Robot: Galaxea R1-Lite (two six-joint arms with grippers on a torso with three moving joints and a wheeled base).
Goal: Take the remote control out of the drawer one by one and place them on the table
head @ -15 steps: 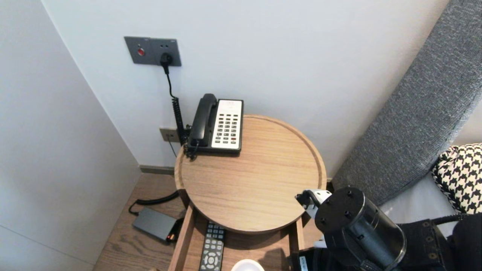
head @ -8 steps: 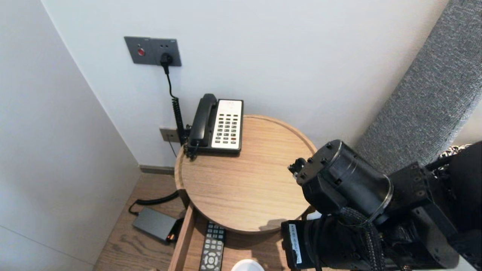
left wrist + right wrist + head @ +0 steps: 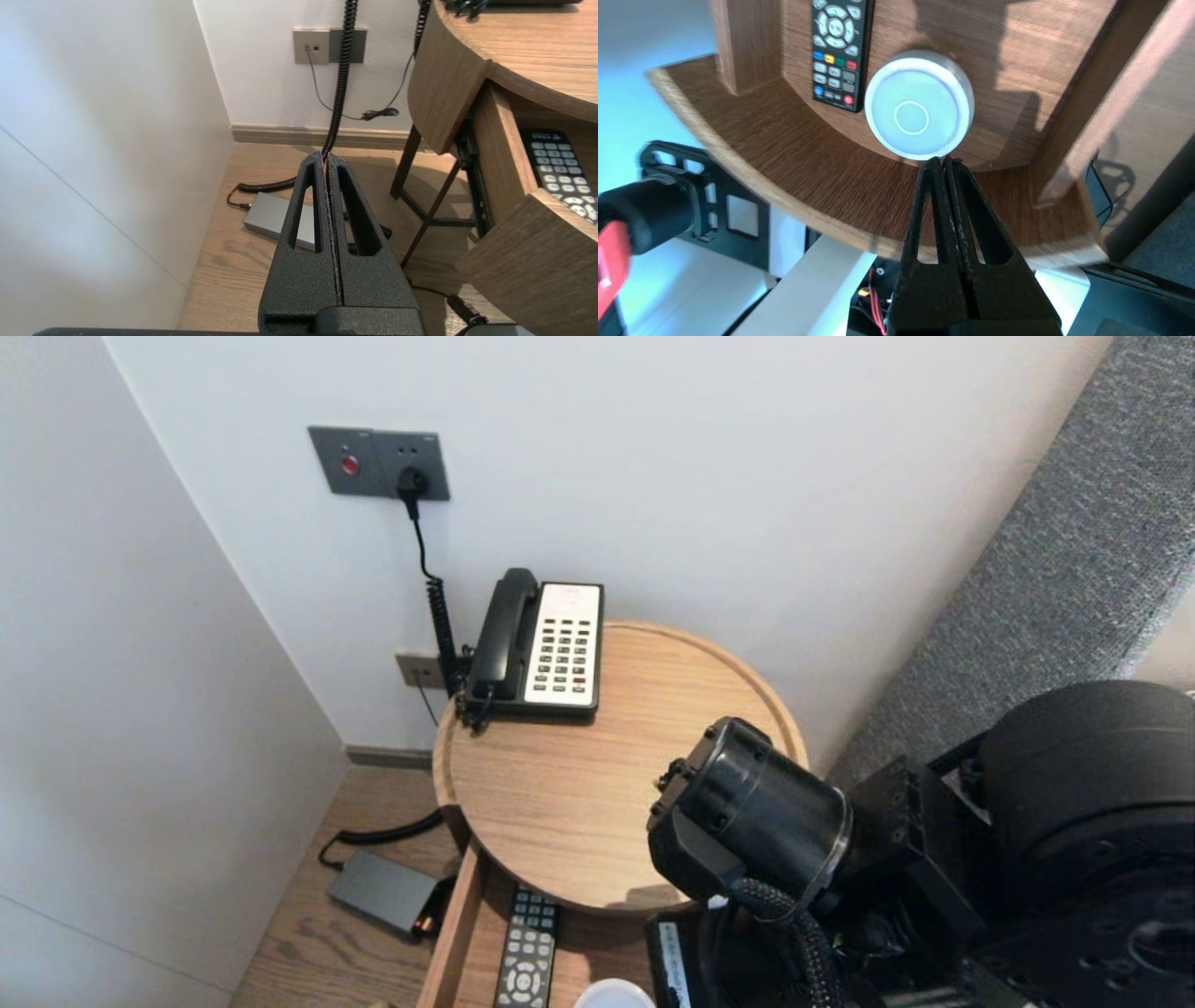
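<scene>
- White round puck [image 3: 919, 105], silver rim, faint centre ring, lies in the drawer [image 3: 794, 154] just beside the remote [image 3: 836, 42].
- Head view catches only its edge, bottom centre; right wrist view shows it whole.
- Right gripper [image 3: 944, 161]: jaws pressed together, empty, tips near its rim.
- Left gripper [image 3: 327, 156] parked, closed, empty.

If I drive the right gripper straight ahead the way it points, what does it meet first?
Probably the round white disc in the open drawer, just beyond the shut right gripper, though depth is unclear.
</scene>
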